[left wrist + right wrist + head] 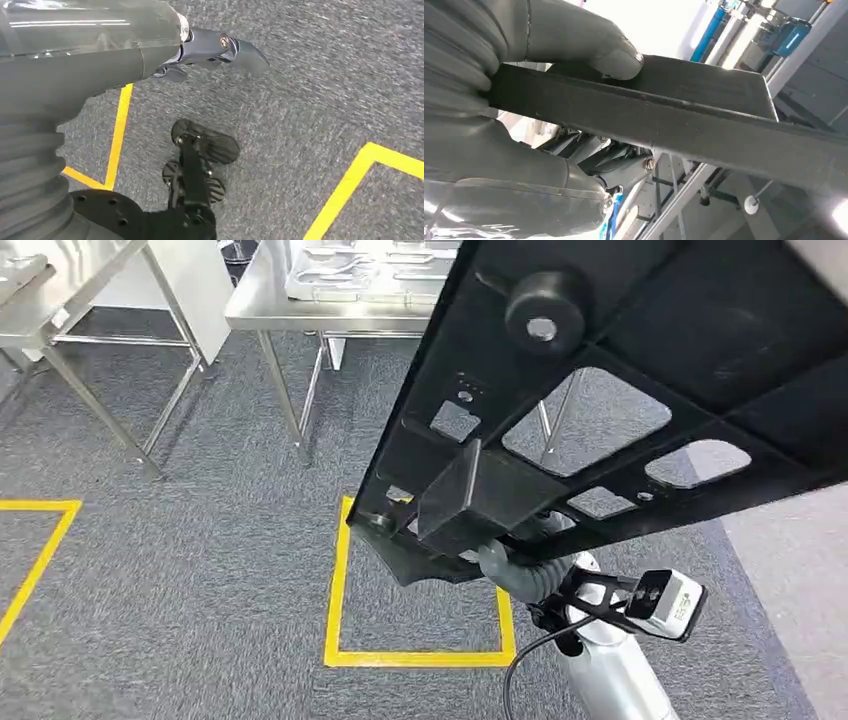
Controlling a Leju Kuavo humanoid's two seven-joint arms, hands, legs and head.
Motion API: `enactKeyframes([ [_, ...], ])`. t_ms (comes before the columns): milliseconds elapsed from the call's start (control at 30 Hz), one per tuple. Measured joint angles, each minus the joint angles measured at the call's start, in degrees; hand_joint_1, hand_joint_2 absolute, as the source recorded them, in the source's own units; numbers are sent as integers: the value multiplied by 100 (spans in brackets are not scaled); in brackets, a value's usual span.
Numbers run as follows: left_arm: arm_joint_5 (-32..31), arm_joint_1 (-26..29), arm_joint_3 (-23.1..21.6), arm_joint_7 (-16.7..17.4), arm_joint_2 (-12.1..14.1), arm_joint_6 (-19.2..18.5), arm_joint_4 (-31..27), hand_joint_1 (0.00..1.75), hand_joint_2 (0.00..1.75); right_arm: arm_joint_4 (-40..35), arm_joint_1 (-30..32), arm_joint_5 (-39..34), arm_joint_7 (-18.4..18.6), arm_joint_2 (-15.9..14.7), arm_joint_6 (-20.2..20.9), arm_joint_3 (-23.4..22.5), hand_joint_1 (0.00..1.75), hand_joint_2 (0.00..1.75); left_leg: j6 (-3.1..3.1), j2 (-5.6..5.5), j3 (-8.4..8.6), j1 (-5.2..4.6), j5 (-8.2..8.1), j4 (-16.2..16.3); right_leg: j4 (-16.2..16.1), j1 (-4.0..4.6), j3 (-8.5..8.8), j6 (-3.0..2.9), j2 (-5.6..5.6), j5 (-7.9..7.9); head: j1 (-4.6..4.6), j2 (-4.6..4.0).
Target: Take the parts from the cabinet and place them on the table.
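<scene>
A large flat black panel point(620, 370) with several cut-out windows and a round black knob point(545, 305) hangs tilted close in front of the head camera. It covers the upper right of that view. My right hand point(505, 565) grips it at its lower edge from beneath. In the right wrist view the grey thumb point(616, 57) presses on the panel's edge point(704, 125), with darker fingers under it. My left hand point(210, 50) hangs over the grey carpet with nothing in it, its fingers apart.
A steel table point(265, 308) stands ahead at the top of the head view, with shiny silver trays point(335, 275) on it. A second steel table point(60, 315) is at the far left. Yellow tape point(420, 657) marks squares on the carpet.
</scene>
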Motion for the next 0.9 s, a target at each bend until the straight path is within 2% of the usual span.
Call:
enactKeyframes([
  [67,-9,9,0,-2,0,-18,0,0,175,-24,26,0,0,0,7,-9,175,175,53,-1,-2,-15,5,2,-24,-8,10,59,1,7,0,0],
  [100,-9,5,0,-2,0,-24,0,0,175,-46,30,0,0,0,7,-15,175,175,103,4,20,26,39,-53,-7,-6,5,101,-4,-24,0,0],
  [133,-11,-2,0,-4,-2,-35,0,0,175,-70,29,2,-2,0,9,-24,175,175,126,12,32,31,50,-70,111,-23,-27,138,-48,-117,2,0],
  [167,-11,-6,0,-9,-2,-50,0,0,175,-85,23,2,-2,0,9,-33,175,175,159,18,27,33,46,-70,447,-28,-184,170,-70,-332,0,0],
  [233,-11,0,0,-20,-2,-72,0,0,175,-92,53,9,-2,-2,7,-44,175,175,168,27,16,30,41,-68,1437,-60,-671,217,-80,-777,0,0],
  [267,-11,-1,0,-33,0,-81,0,0,175,-92,77,11,-2,-2,4,-48,175,175,171,28,13,30,29,-68,1804,-63,-866,228,-83,-871,0,0],
  [300,-11,2,0,-53,0,-83,0,0,175,-92,97,13,-2,-2,2,-50,175,175,166,29,18,30,24,-67,1901,-69,-941,229,-88,-815,0,0],
  [333,-11,3,0,-61,0,-88,0,0,175,-92,102,13,-2,-2,-2,-50,175,175,158,29,33,30,10,-67,1666,-77,-849,222,-96,-610,0,0],
  [400,-13,1,0,-72,0,-99,0,0,175,-107,100,13,-2,-2,-2,-57,175,175,133,27,88,30,-14,-67,664,-76,-352,177,-119,-91,0,0],
  [433,-15,0,0,-74,-2,-99,0,0,175,-133,98,15,0,-2,-2,-59,175,175,107,27,112,30,-31,-68,111,-67,-67,134,-154,103,2,0],
  [467,-17,-4,0,-83,-2,-101,0,0,175,-142,89,15,-2,-2,-2,-59,175,175,65,27,109,-9,-60,-51,-19,-13,-20,110,-175,-2,2,0],
  [567,-20,-5,0,-94,0,-101,0,0,175,-157,104,15,-2,-9,-11,-66,175,175,-32,52,129,15,-81,-88,-7,10,-48,14,-132,-14,0,0],
  [600,-22,-16,0,-101,0,-101,0,0,175,-166,104,17,-2,-9,-15,-66,175,175,-71,59,154,-6,-103,-94,-53,-25,-21,-27,-123,4,0,0],
  [633,-28,-19,0,-107,0,-103,0,0,175,-186,110,22,0,-7,-22,-66,175,175,-91,45,132,23,-134,-3,-101,-49,43,-55,-126,18,0,0],
  [667,-33,-18,0,-109,0,-107,0,0,175,-188,96,22,-4,-7,-24,-66,175,175,-107,38,16,21,-273,264,-112,-51,81,-97,-126,-7,0,0],
  [733,-44,-13,-2,-116,2,-118,0,0,175,-188,108,26,0,-4,-37,-63,175,175,-146,37,-493,23,-684,1222,-108,-34,131,-141,-126,-57,0,0],
  [767,-46,-3,0,-116,4,-118,0,0,175,-188,118,31,0,-4,-39,-66,175,175,-157,37,-741,23,-812,1637,-104,-22,149,-150,-123,-86,0,0],
  [800,-52,6,0,-116,4,-118,0,0,175,-188,129,31,0,-4,-42,-61,175,175,-160,36,-899,23,-791,1830,-94,-15,174,-150,-110,-116,0,0],
  [833,-55,13,0,-118,4,-118,0,0,175,-188,134,31,0,-4,-46,-61,175,175,-146,36,-894,23,-580,1683,-88,-8,227,-141,-87,-157,0,0],
  [867,-55,15,0,-120,4,-118,0,0,175,-188,134,35,0,-4,-55,-61,175,175,-128,36,-747,23,-296,1305,-87,-4,288,-134,-75,-202,0,0],
  [900,-55,15,0,-122,13,-118,0,0,175,-188,133,35,0,-4,-61,-61,175,175,-96,33,-511,21,50,745,-85,2,370,-122,-73,-255,0,0],
])
